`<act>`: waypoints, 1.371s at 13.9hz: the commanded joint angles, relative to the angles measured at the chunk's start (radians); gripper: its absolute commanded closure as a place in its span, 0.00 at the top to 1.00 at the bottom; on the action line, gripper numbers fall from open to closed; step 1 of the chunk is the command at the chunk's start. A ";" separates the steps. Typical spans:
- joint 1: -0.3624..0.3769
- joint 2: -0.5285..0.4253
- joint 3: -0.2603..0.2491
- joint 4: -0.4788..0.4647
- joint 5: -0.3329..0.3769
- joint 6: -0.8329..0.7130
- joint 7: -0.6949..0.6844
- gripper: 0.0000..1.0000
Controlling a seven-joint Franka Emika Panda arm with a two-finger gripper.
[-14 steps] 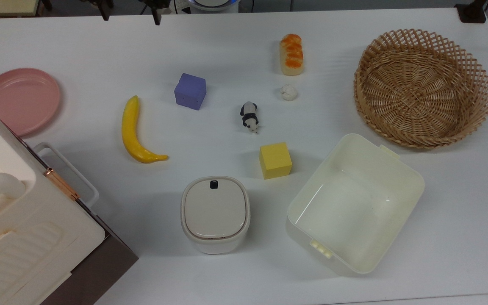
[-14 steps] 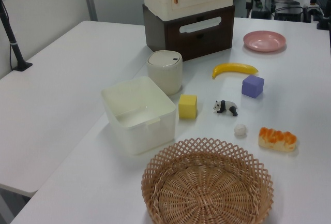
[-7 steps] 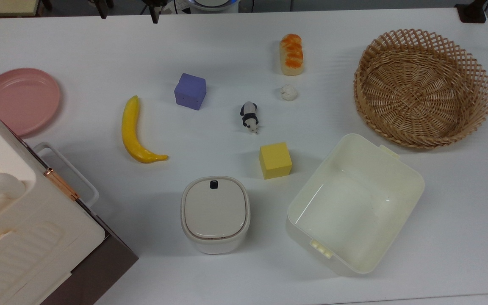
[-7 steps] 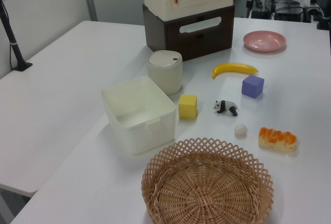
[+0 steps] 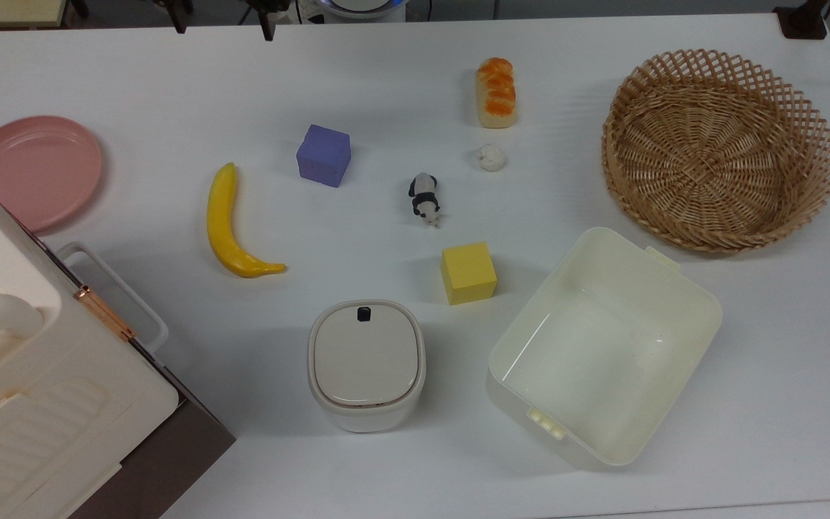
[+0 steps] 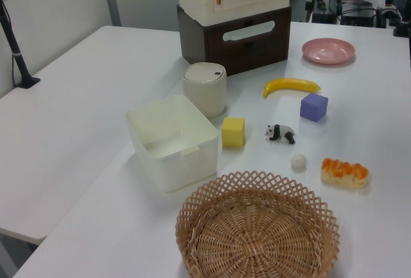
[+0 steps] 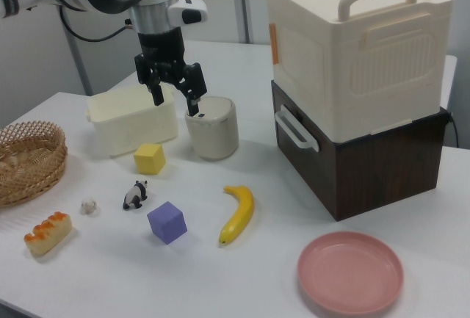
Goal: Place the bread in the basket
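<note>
So far nothing on the tabletop (image 5: 400, 79) has shifted: the bread (image 5: 496, 92) lies untouched, well apart from the basket (image 5: 719, 148). My hand (image 7: 175, 96) hangs high with fingers spread, holding nothing. The reach hasn't begun.

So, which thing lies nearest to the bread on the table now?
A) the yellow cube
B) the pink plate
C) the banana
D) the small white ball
D: in the top view the small white ball lies just below the bread, apart from it, while the yellow cube, the banana and the pink plate all lie farther off.
</note>
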 commanded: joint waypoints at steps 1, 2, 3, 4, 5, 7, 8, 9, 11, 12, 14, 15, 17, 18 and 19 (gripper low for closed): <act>0.018 -0.004 0.012 -0.017 -0.016 -0.033 0.010 1.00; 0.016 0.011 0.022 -0.014 -0.014 -0.033 0.018 1.00; 0.018 0.019 0.024 -0.014 -0.012 -0.032 0.019 1.00; 0.018 0.028 0.024 -0.014 -0.005 -0.027 0.019 1.00; 0.022 0.040 0.028 -0.014 -0.003 -0.029 0.019 1.00; 0.073 0.045 0.055 -0.036 -0.003 -0.024 0.027 1.00; 0.097 0.045 0.058 -0.046 0.000 -0.021 0.050 1.00; 0.128 0.048 0.059 -0.051 0.013 -0.020 0.079 1.00; 0.189 0.049 0.059 -0.080 0.050 -0.018 0.099 1.00; 0.241 0.042 0.059 -0.127 0.073 -0.018 0.101 1.00; 0.304 0.036 0.059 -0.177 0.110 -0.018 0.126 1.00; 0.330 0.031 0.061 -0.201 0.119 -0.014 0.156 1.00; 0.332 -0.025 0.144 -0.331 0.121 0.105 0.194 1.00; 0.326 -0.064 0.182 -0.403 0.121 0.182 0.211 1.00; 0.309 -0.099 0.208 -0.472 0.119 0.247 0.228 1.00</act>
